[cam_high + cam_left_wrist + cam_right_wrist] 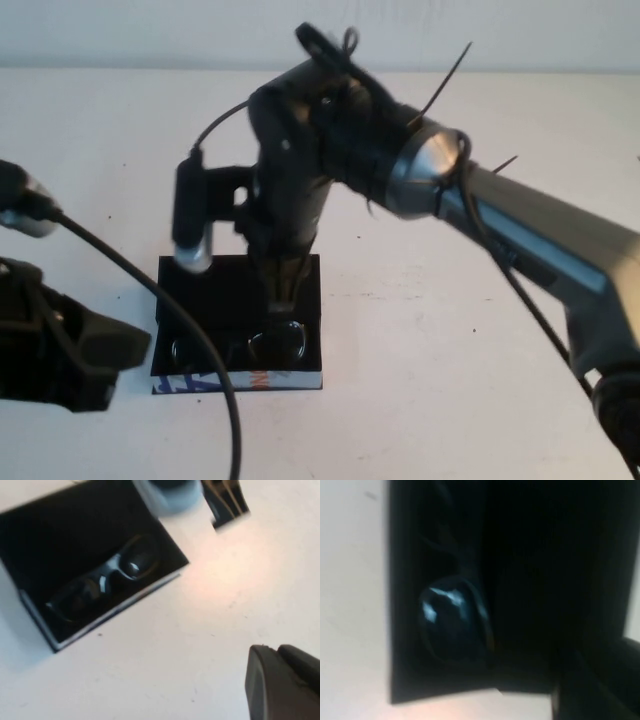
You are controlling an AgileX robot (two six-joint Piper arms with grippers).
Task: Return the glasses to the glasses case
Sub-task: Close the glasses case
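High view: raised, angled down at the white table [450, 330] from the robot's side. Left wrist view: oblique, near, off to one side of the glasses case [55, 540]. Right wrist view: very close, apparently above the case interior. All three share the glasses [240, 348].

The right arm is reached in from four o'clock toward the centre, its wrist bent steeply downward. The right hand [283, 290] is pointed straight down just left of centre. The left hand [95, 345] is held higher at eight o'clock, pointing toward three o'clock.
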